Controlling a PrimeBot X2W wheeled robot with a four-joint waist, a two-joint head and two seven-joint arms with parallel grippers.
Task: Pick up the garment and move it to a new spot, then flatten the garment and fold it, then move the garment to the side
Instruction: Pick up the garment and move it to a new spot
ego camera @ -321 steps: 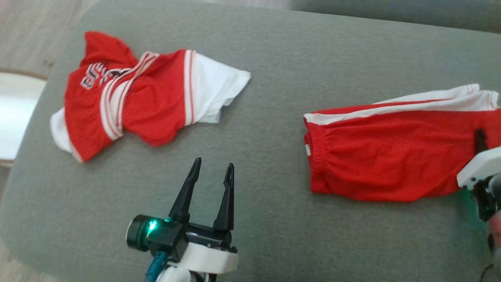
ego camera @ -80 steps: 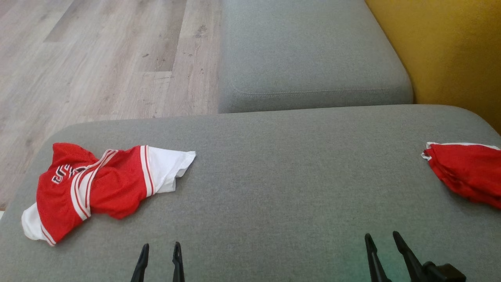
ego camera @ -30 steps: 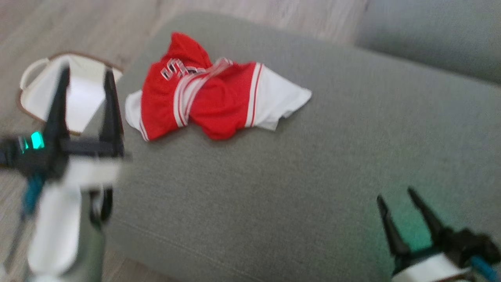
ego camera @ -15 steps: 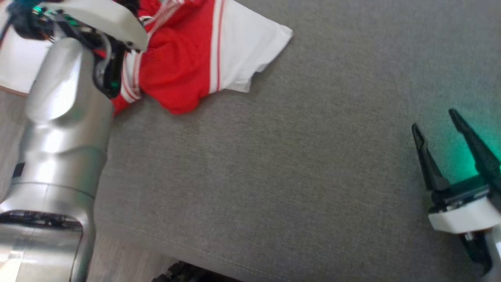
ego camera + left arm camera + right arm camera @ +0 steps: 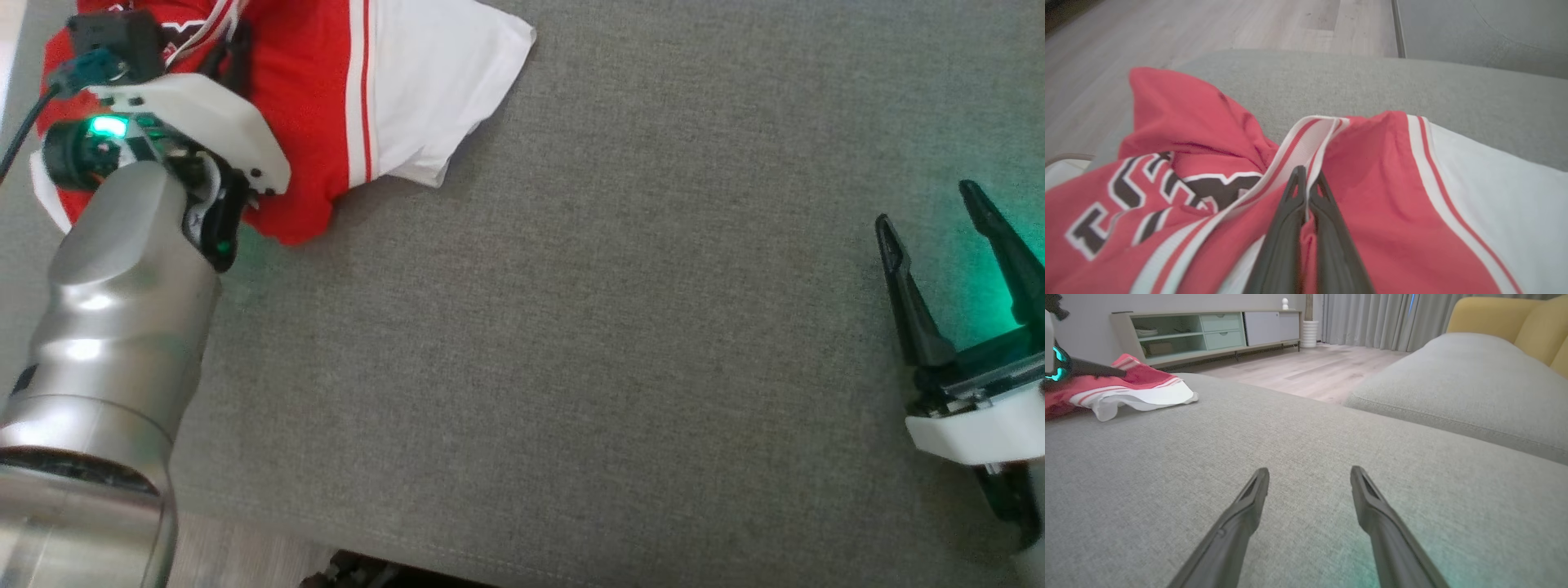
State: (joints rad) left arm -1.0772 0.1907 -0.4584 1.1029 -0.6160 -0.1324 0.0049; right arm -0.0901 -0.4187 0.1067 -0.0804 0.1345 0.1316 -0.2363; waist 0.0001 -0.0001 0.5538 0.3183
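Note:
The garment (image 5: 318, 98), a red and white jersey with black lettering, lies crumpled at the far left of the grey sofa seat (image 5: 571, 327). My silver left forearm (image 5: 122, 269) reaches over it from the front. In the left wrist view, my left gripper (image 5: 1306, 179) is shut on a raised fold of the garment (image 5: 1380, 196) beside its white striped trim. My right gripper (image 5: 927, 206) hovers open low over bare seat at the right, far from the garment (image 5: 1139, 386). Nothing is between its fingers (image 5: 1309, 470).
The seat's front edge (image 5: 343, 539) runs along the bottom of the head view. A second grey cushion (image 5: 1474, 375) and a yellow backrest (image 5: 1494, 310) lie beyond the right gripper. Wooden floor (image 5: 1306, 371) and a low cabinet (image 5: 1208, 330) are further off.
My left gripper has come down onto the garment and shut on its striped fold. The head camera has shifted. The right gripper has opened.

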